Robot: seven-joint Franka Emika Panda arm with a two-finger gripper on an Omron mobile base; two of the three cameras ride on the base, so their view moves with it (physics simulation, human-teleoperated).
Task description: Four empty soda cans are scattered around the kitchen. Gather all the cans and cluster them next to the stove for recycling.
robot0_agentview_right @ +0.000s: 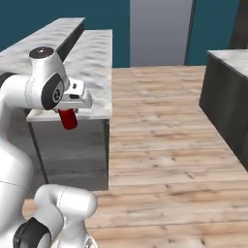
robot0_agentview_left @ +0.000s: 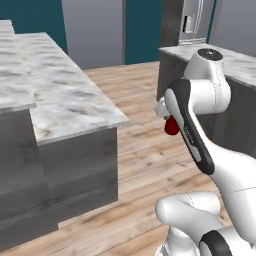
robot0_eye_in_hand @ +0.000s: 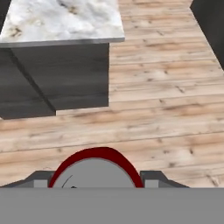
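Hand view, end effector (robot0_eye_in_hand: 95, 178) clamped on red soda can (robot0_eye_in_hand: 95, 168), above wood floor (robot0_eye_in_hand: 166, 87), beside marble-topped island (robot0_eye_in_hand: 65, 19)

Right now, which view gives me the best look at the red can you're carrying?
The right base view: the red can hangs below the hand with most of its side visible. The left base view shows a good part of it beside the arm. The hand view shows its silvery top and red rim between the jaws.

Two rear base views flanking the arm (robot0_agentview_left: 200, 115); hand view floorward, beside counter (robot0_eye_in_hand: 61, 22).
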